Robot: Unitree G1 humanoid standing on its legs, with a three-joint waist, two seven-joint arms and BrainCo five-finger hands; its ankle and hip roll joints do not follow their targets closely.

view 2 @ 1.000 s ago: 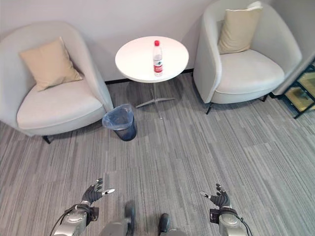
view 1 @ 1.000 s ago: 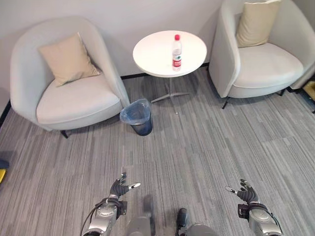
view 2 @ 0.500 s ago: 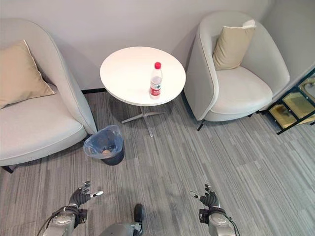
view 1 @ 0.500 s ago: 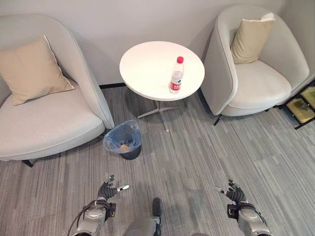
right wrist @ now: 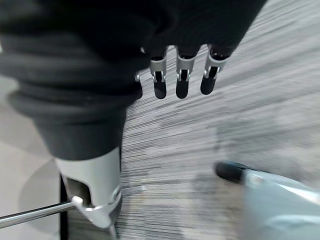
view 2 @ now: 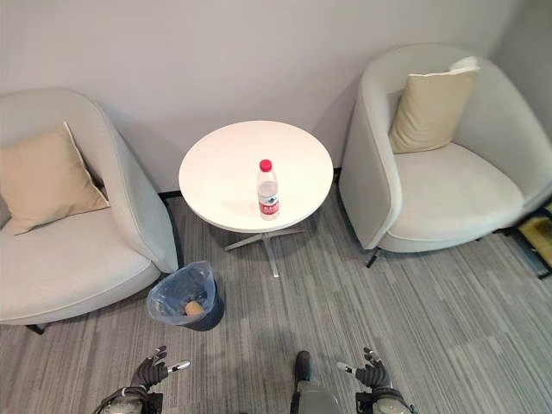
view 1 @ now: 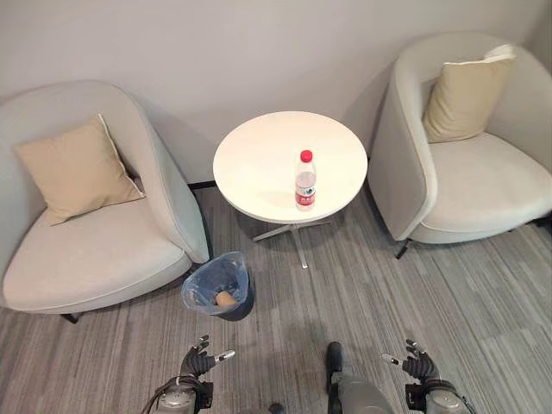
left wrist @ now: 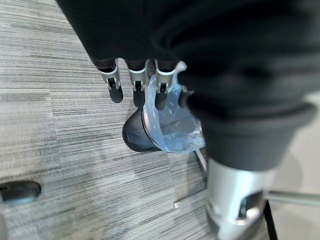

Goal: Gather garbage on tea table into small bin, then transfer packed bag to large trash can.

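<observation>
A clear water bottle (view 1: 305,181) with a red cap and red label stands upright on the round white tea table (view 1: 259,164). On the carpet in front of the table's left side sits a small dark bin (view 1: 219,285) lined with a blue bag; a brownish object (view 1: 224,298) lies inside. The same bin (left wrist: 160,127) appears in the left wrist view, past the fingers. My left hand (view 1: 198,361) hangs low near the bin with straight fingers, holding nothing. Over bare carpet at the lower right, my right hand (view 1: 417,366) is open and empty too.
Two pale armchairs flank the table, the left armchair (view 1: 95,250) and the right armchair (view 1: 483,190), each with a beige cushion. A grey wall runs behind them. Striped grey carpet (view 1: 483,310) lies between me and the table.
The camera has moved closer to the table, so table, chairs and bin have shifted in the picture. The bin now sits nearer to my left hand. Both hands stay open and low.
</observation>
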